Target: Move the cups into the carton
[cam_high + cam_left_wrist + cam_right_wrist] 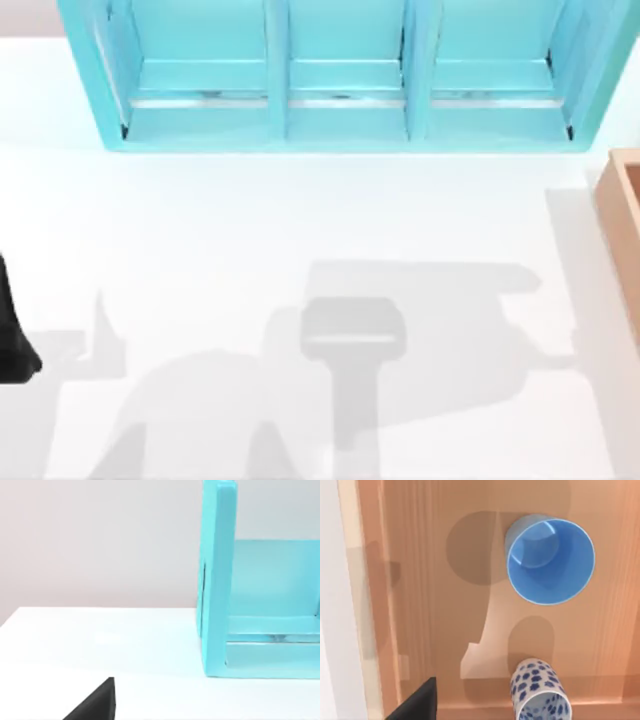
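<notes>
Both cups stand upright on the floor of the carton (pixel 445 605): the blue cup (pixel 551 562) and the floral cup (pixel 540 695), apart from each other. The carton sits at the tabletop's (pixel 300 220) right edge, near the light-blue shelf unit (pixel 340 80). Placement appears complete; what remains is likely withdrawal. Whether either gripper is open or closed cannot be told. The left arm (pixel 12 330) sits parked at the left edge.

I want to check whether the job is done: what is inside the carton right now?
In the right wrist view both cups stand upright on the carton floor: the blue cup and the floral cup, apart from each other. The floral cup's lower part is cut off by the picture's edge.
</notes>
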Robot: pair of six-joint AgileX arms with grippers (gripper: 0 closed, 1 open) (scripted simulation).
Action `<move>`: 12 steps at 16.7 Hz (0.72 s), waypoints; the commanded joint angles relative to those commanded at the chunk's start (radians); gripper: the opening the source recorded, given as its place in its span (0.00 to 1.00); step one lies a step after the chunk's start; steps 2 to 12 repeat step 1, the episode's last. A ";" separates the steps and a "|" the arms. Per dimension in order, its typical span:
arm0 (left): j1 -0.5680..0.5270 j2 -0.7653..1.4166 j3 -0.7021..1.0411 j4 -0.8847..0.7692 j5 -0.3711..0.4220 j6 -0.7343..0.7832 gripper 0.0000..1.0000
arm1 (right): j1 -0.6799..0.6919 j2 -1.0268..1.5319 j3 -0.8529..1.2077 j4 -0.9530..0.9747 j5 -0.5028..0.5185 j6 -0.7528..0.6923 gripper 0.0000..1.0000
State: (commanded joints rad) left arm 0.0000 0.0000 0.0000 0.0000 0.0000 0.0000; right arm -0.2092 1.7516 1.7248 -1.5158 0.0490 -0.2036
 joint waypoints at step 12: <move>0.000 0.000 0.000 0.000 0.000 0.000 1.00 | 0.000 0.000 0.000 0.000 0.000 0.000 1.00</move>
